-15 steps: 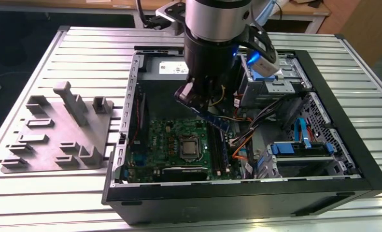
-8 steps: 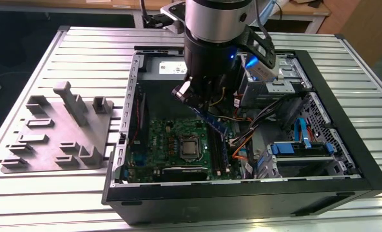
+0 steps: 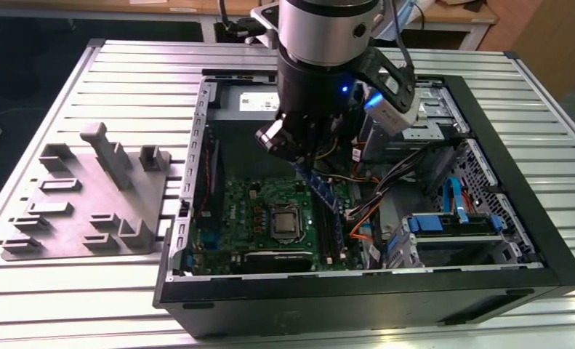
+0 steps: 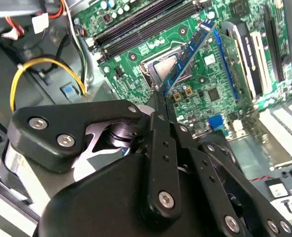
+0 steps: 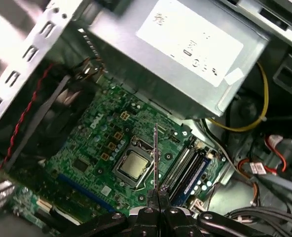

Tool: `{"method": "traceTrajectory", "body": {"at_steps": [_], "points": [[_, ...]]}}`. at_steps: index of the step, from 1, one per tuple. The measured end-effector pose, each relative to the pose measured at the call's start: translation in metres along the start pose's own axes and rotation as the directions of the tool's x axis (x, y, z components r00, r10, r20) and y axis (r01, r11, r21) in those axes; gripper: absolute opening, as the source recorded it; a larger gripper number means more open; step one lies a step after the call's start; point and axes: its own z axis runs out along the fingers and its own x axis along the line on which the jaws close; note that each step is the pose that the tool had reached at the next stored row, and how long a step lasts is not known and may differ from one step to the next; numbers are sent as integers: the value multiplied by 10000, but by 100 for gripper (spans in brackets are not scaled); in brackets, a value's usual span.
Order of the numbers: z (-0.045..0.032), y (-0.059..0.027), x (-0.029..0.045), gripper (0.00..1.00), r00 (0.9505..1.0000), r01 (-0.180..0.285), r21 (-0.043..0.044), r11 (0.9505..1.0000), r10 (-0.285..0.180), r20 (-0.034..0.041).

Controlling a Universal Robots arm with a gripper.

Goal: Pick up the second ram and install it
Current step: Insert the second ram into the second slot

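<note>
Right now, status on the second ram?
Gripper shut on second ram. Ram tilted above motherboard, not seated. Orange cables beside memory slots, not across.

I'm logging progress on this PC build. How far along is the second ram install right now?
Done: the pick-up; the gripper is shut on the second ram, lifted clear. In hand: the stick hangs over the motherboard inside the open case. Left: the install; it is not yet seated in the black memory slots.

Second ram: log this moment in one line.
gripper: shut on second ram | position: held tilted above motherboard | memory slots: stick not yet seated
</note>
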Motion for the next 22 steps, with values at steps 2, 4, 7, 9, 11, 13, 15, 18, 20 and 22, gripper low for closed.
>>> {"method": "traceTrajectory", "body": {"at_steps": [2, 4, 7, 9, 11, 13, 15, 18, 20, 22], "points": [[5, 0, 0, 12, 9994, -358, 12, 9994, 358, 11], [10, 0, 0, 12, 9973, -733, 25, 9973, 733, 24], [17, -1, 1, 12, 9919, -1270, 42, 9919, 1270, 43], [21, -1, 1, 12, 9867, -1625, 54, 9867, 1625, 56], [26, -1, 1, 12, 9800, -1989, 64, 9800, 1988, 70], [31, -1, 1, 12, 9722, -2339, 75, 9722, 2339, 83], [35, -1, 1, 12, 9630, -2693, 84, 9630, 2692, 98], [43, -1, 1, 12, 9468, -3217, 97, 9468, 3216, 120], [48, -1, 2, 12, 9346, -3556, 106, 9346, 3555, 135], [54, -2, 2, 12, 9212, -3890, 113, 9212, 3888, 151]]}}
